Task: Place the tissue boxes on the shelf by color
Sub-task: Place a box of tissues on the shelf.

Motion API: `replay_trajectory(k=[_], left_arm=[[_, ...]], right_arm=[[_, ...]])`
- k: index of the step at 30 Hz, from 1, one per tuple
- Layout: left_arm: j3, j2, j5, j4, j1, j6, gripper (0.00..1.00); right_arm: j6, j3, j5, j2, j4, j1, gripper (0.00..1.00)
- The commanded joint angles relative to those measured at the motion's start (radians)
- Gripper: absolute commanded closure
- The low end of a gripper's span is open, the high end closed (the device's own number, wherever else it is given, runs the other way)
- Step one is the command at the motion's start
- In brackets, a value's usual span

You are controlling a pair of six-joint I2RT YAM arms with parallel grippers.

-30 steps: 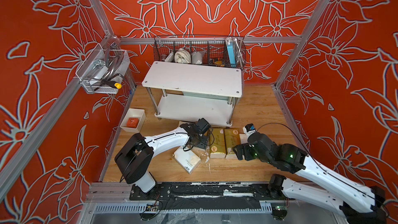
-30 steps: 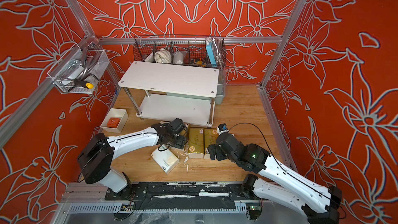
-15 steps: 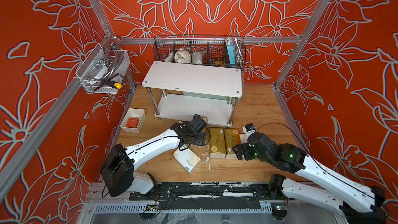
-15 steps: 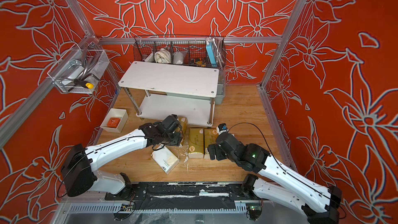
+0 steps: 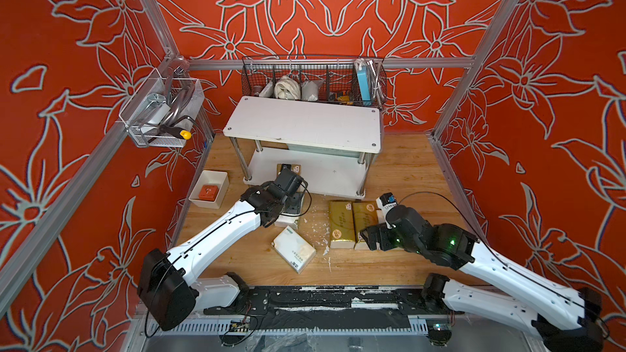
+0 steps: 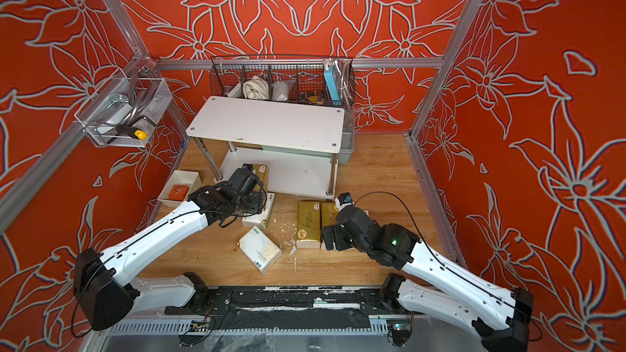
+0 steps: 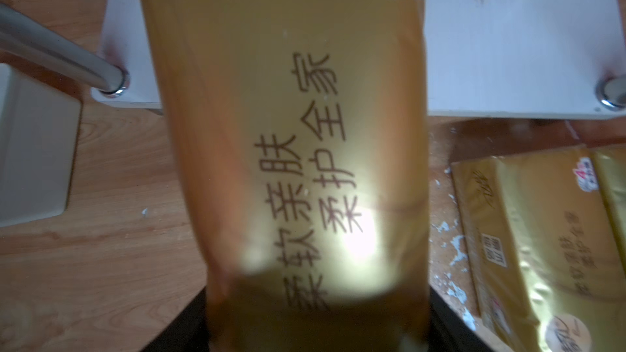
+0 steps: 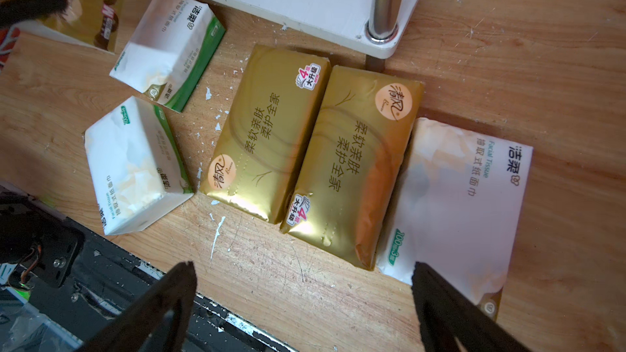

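In both top views a gold pack (image 5: 294,166) (image 6: 263,171) is seen pinched by the left gripper (image 5: 287,177), carried past the fingertips over the lower board (image 5: 333,177) of the shelf (image 5: 305,123). The right gripper (image 5: 367,237) is held well above the table, its fingers spread. In the left wrist view the pack is clamped between dark fingers (image 7: 176,333) and crosses the board's edge. In the right wrist view two gold packs (image 8: 267,130) are seen ahead between the parted fingers (image 8: 176,296), and a white pack (image 8: 457,198) just ahead of one fingertip.

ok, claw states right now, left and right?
Left claw: shut on a gold tissue pack.
Right claw: open, holding nothing.
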Motion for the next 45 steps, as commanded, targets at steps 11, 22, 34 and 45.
replay_trajectory(k=[11,22,34,45], left_arm=[[0.024,0.159,0.049,0.231,0.204,0.170,0.27],[0.126,0.340,0.123,0.328,0.307,0.250,0.27],[0.144,0.358,0.102,0.300,0.338,0.273,0.01],[0.053,0.173,0.172,0.183,0.338,0.170,0.01]], right_arm=[[-0.005,-0.022,-0.033,0.016,0.061,0.006,0.01],[0.003,-0.041,-0.034,0.003,0.062,0.006,0.01],[0.014,-0.055,-0.023,-0.031,0.045,0.006,0.01],[0.012,-0.064,-0.022,-0.021,0.055,0.006,0.01]])
